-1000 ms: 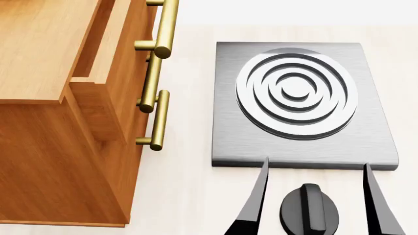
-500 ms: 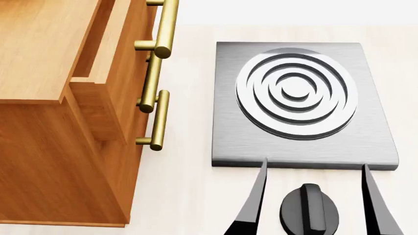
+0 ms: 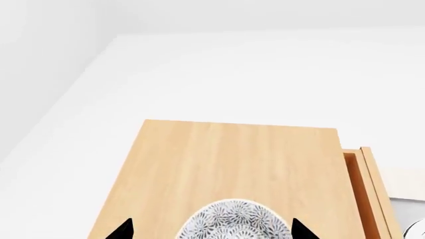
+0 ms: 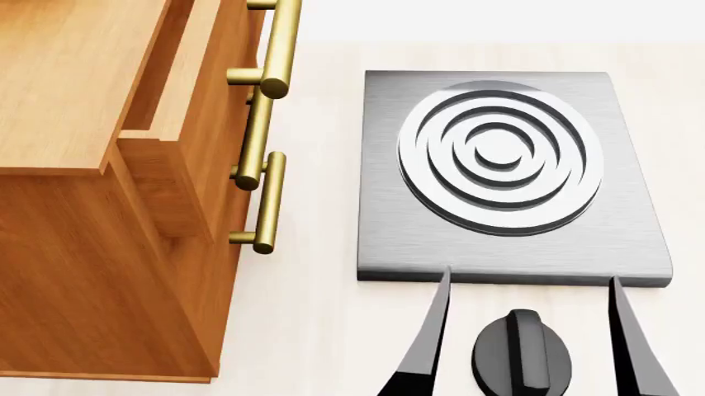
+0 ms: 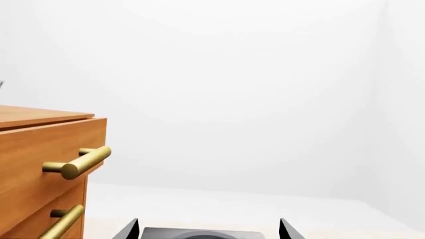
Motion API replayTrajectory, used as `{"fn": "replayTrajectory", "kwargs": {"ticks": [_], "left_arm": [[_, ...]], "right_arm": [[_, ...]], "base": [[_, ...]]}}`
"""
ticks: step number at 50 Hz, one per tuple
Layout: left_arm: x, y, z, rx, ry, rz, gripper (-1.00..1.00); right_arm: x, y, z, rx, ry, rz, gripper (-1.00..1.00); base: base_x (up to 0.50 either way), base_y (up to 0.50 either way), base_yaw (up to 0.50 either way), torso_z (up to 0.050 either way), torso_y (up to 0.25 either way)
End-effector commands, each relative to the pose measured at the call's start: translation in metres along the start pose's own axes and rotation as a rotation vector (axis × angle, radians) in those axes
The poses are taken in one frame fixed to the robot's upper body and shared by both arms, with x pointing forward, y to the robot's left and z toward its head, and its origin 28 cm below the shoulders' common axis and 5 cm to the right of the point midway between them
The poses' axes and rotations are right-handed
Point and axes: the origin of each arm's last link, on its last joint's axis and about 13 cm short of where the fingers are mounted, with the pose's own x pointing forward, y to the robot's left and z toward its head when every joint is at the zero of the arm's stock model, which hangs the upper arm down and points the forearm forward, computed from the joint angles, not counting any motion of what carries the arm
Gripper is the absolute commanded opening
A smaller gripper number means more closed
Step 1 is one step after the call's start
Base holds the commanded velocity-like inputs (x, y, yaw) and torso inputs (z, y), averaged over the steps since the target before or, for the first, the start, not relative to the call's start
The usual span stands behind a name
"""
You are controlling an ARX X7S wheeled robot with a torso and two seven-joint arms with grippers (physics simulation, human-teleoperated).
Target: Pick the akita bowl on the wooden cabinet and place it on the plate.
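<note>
Our left hand (image 3: 211,233) hangs open over the wooden cabinet (image 3: 232,169), the akita bowl (image 3: 229,221) between its fingers; we should descend centred before closing. Right hand (image 4: 529,330) idles open.

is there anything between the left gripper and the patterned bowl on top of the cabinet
Nothing visible. In the left wrist view the bowl sits on the bare cabinet top, right between the open left gripper's fingertips, with only empty wood around it. The plate is not clearly in view.
</note>
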Motion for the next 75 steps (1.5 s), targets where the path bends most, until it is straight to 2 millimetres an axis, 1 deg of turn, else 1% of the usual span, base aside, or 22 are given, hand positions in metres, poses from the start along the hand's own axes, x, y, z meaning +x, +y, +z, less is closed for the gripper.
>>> {"fn": "replayTrajectory", "kwargs": {"ticks": [1, 9, 13, 18, 21, 25, 29, 40, 45, 61, 75], "left_arm": [[0.002, 0.003, -0.003, 0.002, 0.022, 0.013, 1.0], [0.003, 0.003, -0.005, 0.024, 0.046, 0.005, 1.0], [0.005, 0.003, -0.008, 0.057, 0.063, 0.038, 1.0], [0.007, 0.004, -0.008, 0.054, 0.054, 0.048, 1.0], [0.007, 0.005, -0.011, 0.056, 0.081, 0.071, 1.0], [0.005, 0.006, -0.01, 0.049, 0.086, 0.06, 1.0], [0.005, 0.008, -0.012, 0.1, 0.111, 0.068, 1.0], [0.005, 0.007, -0.013, 0.087, 0.125, 0.054, 1.0], [0.005, 0.007, -0.016, 0.065, 0.161, 0.023, 1.0], [0.006, 0.009, -0.017, 0.043, 0.17, 0.024, 1.0], [0.015, 0.011, -0.025, 0.022, 0.193, 0.027, 1.0]], "right_arm": [[0.0, 0.0, -0.001, 0.001, 0.004, 0.001, 1.0], [0.0, 0.0, -0.001, 0.001, 0.001, -0.001, 1.0], [0.0, 0.0, -0.001, -0.001, 0.003, 0.0, 1.0], [0.0, 0.0, -0.002, 0.0, 0.004, -0.001, 1.0], [0.0, 0.001, -0.001, 0.0, 0.003, 0.0, 1.0], [0.0, 0.001, -0.001, 0.0, 0.003, 0.0, 1.0], [0.0, 0.001, -0.002, 0.0, 0.004, 0.001, 1.0], [-0.001, 0.001, -0.002, 0.0, 0.005, 0.001, 1.0], [-0.001, 0.001, -0.002, -0.001, 0.005, 0.001, 1.0], [0.0, 0.001, -0.004, 0.002, 0.013, 0.002, 1.0], [0.0, 0.002, -0.007, -0.001, 0.021, 0.004, 1.0]], "base": [[0.0, 0.0, 0.0, 0.0, 0.0], [0.0, 0.0, 0.0, 0.0, 0.0], [0.0, 0.0, 0.0, 0.0, 0.0], [0.0, 0.0, 0.0, 0.0, 0.0], [0.0, 0.0, 0.0, 0.0, 0.0], [0.0, 0.0, 0.0, 0.0, 0.0], [0.0, 0.0, 0.0, 0.0, 0.0], [0.0, 0.0, 0.0, 0.0, 0.0], [0.0, 0.0, 0.0, 0.0, 0.0], [0.0, 0.0, 0.0, 0.0, 0.0], [0.0, 0.0, 0.0, 0.0, 0.0]]}}
